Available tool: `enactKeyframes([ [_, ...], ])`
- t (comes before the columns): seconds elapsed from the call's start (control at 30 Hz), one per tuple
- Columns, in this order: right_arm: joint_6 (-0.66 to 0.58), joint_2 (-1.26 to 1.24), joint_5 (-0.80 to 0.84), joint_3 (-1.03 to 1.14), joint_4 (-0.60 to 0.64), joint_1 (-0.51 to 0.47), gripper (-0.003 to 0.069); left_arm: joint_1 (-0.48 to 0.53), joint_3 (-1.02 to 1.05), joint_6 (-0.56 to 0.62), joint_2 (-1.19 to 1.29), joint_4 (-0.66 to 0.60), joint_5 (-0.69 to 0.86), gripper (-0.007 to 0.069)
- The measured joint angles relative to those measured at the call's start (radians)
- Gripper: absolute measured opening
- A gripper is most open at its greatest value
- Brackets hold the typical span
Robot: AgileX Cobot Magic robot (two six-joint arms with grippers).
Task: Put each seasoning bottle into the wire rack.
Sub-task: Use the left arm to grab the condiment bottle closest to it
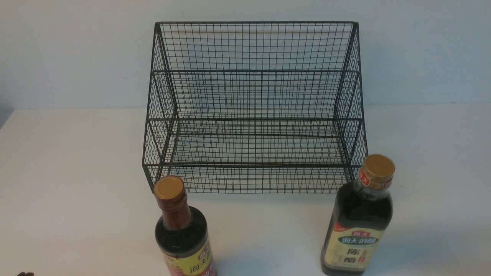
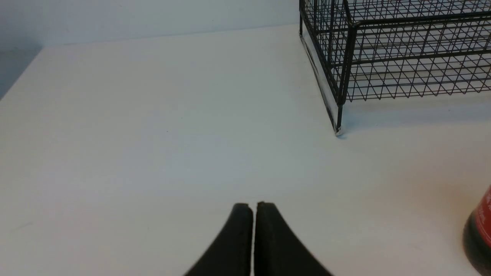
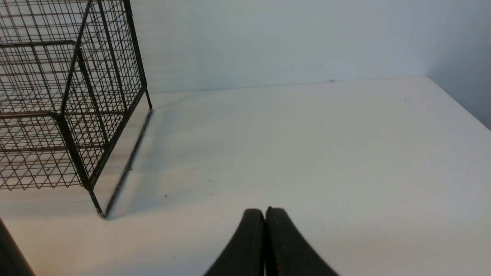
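Two bottles of dark seasoning are standing upright on the white worktop [image 1: 76, 172]: the red-necked bottle [image 1: 180, 226] and the cream-labelled bottle [image 1: 358, 222]. Their gold caps are pointing up, their long axes are running vertically, and their labels are facing the robot.

The front view's lower edge is cutting both off. The red-necked bottle is losing most of its yellow-and-red label, the cream-labelled bottle only its base. The left wrist view is catching just a red-and-dark sliver of the red-necked bottle, ahead of the left gripper [image 2: 253, 207], toward the robot's right and well apart from it. A dark shape [image 3: 9, 257] at the corner of the right wrist view is too cropped to name.

The wire rack [image 1: 253, 115] is sitting just behind both bottles. Its long axis is running left to right, its open front is facing the robot, and its tall back is standing toward the wall [image 1: 76, 50]. It is lying beyond the left gripper toward the robot's right, and beyond the right gripper [image 3: 264, 212] toward the robot's left. Each wrist view is showing only one corner of it.

Both grippers are hanging over bare worktop with fingers pressed together, pinching nothing.
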Motion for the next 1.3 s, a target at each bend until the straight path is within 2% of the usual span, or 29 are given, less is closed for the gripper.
enactKeyframes([
  [0.37,0.0,0.0,0.0,0.0,0.0,0.0,-0.0007,0.0,0.0,-0.005,0.0,-0.009,-0.001,-0.0005],
  [0.47,0.0,0.0,0.0,0.0,0.0,0.0,-0.0007,0.001,0.0,-0.153,0.0,-0.213,-0.02,-0.0005],
  [0.6,0.0,0.0,0.0,0.0,0.0,0.0,-0.0007,0.001,0.0,-0.29,0.0,-0.474,-0.055,-0.0005],
  [0.63,0.0,0.0,0.0,0.0,0.0,0.0,-0.0007,0.001,0.0,-0.29,0.0,-0.474,-0.056,-0.0005],
  [0.77,0.0,0.0,0.0,0.0,0.0,0.0,-0.0007,-0.001,-0.005,-0.32,0.0,-0.686,-0.087,-0.0005],
  [0.87,0.0,0.0,0.0,0.0,0.0,0.0,-0.0007,-0.016,-0.057,-0.264,0.0,-0.777,-0.03,-0.0005],
  [0.93,0.0,0.0,0.001,0.0,0.0,0.0,-0.0007,-0.036,-0.161,-0.145,0.0,-0.822,0.02,-0.0005],
  [1.03,0.0,0.0,0.001,0.0,0.0,0.0,-0.0007,-0.081,-0.409,0.112,0.021,-0.869,0.152,-0.0005],
  [1.1,0.0,0.0,0.002,0.0,0.0,0.0,-0.0007,-0.098,-0.519,0.248,0.087,-0.859,0.271,-0.0005],
  [1.13,0.0,0.0,0.003,0.0,0.0,0.0,-0.0007,-0.103,-0.59,0.308,0.143,-0.835,0.38,-0.0005],
  [1.17,0.0,0.0,0.003,0.0,0.0,0.0,-0.0007,-0.103,-0.599,0.324,0.163,-0.826,0.394,-0.0004],
  [1.23,0.0,0.0,0.003,-0.001,0.0,0.0,-0.0007,-0.103,-0.69,0.378,0.291,-0.764,0.553,0.001],
  [1.3,0.0,0.0,0.003,-0.001,0.0,0.0,-0.0007,-0.103,-0.732,0.396,0.386,-0.727,0.599,0.0037],
])
